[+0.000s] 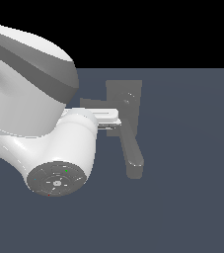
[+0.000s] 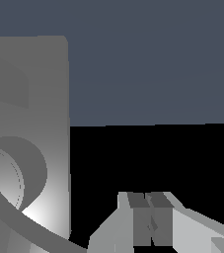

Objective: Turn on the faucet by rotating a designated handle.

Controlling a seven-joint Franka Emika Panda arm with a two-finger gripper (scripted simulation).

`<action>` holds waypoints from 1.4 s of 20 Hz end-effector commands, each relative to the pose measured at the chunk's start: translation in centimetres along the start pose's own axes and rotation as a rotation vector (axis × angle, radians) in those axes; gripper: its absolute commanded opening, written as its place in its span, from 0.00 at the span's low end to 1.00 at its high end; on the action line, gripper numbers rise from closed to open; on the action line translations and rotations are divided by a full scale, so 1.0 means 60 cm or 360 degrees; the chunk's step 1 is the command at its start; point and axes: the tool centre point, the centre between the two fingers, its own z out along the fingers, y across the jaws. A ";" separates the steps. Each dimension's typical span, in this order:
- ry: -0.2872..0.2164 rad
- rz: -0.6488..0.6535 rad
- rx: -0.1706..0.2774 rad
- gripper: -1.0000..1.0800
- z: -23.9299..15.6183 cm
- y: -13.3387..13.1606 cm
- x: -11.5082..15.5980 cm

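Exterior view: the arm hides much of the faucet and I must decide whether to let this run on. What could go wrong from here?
1. The arm's bulk covers the fixture's side toward the exterior view's left, so contact of the tool with the handle cannot be confirmed.
2. The tool sits close to the faucet block; it may push the block or the thick spout instead.
3. In the wrist view the fingers look pressed together, holding nothing, so a push could slip.

The big white robot arm (image 1: 39, 118) fills the exterior view's left, its round end cap facing out. Its gripper (image 1: 114, 117) reaches out flat against the grey faucet (image 1: 125, 106), an upright block. Just past the gripper, the thick spout (image 1: 132, 153) runs down toward the viewer. A thin grey bar, the handle (image 1: 93, 103), sits just above the gripper, partly hidden by the arm.
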 end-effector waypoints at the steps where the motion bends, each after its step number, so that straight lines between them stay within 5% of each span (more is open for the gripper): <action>1: -0.0011 0.0000 0.0006 0.00 0.000 -0.001 -0.023; 5: 0.0005 0.0000 0.0003 0.00 0.000 0.001 -0.019; 24: -0.0010 0.0000 0.0006 0.00 -0.001 -0.039 -0.137; 28: 0.0013 0.0000 0.0003 0.00 -0.001 -0.045 -0.127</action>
